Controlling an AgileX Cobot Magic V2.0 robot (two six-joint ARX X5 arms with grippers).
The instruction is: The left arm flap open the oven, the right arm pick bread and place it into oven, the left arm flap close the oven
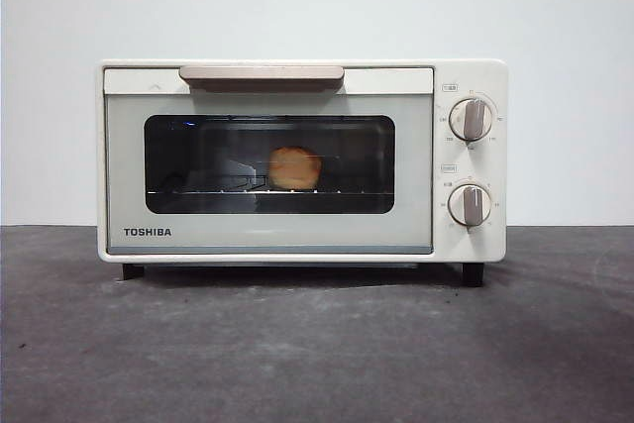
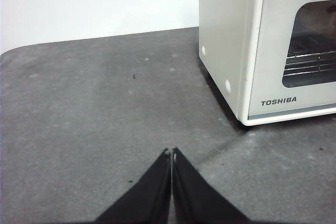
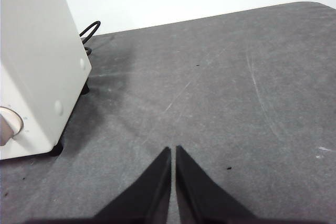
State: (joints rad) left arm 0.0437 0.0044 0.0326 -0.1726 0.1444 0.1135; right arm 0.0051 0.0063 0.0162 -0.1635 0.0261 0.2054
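Grey table (image 1: 317, 344), white wall w/ sockets; oven (image 1: 267, 235) shut, bread (image 1: 294, 167) inside; both end effectors (image 2: 171, 153) (image 3: 173, 150) closed, empty.

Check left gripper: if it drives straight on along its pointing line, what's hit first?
Likely nothing: the left gripper, jaws shut, points across bare table toward the wall, and the oven sits off to one side. Depth is uncertain.
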